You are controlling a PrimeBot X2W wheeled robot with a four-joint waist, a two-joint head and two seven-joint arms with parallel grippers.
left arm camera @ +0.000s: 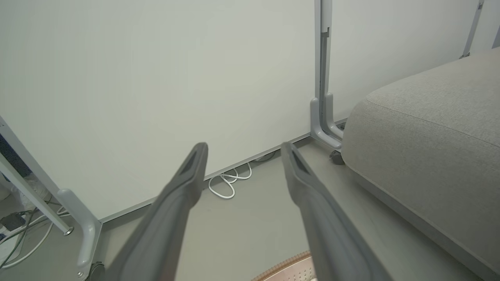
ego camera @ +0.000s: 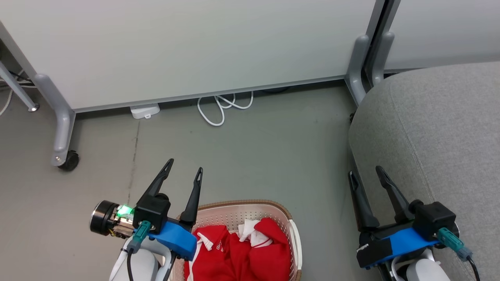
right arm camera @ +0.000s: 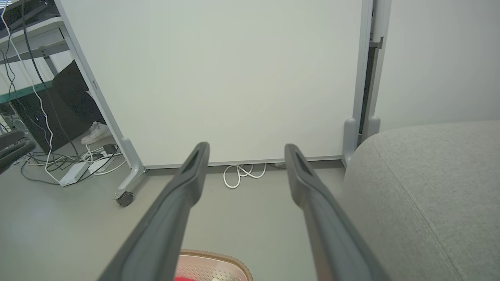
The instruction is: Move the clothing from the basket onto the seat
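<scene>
Red clothing in basket, head view, white shoe, right wrist view

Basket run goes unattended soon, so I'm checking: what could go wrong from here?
The clothing lies bunched in the basket, so the open left gripper may snag the heap or just a loose fold. Its fingers point forward well above the rim but, once lowered, could hook the perforated wall, dragging it. The seat edge is rounded; cloth dropped there might slide off.
</scene>
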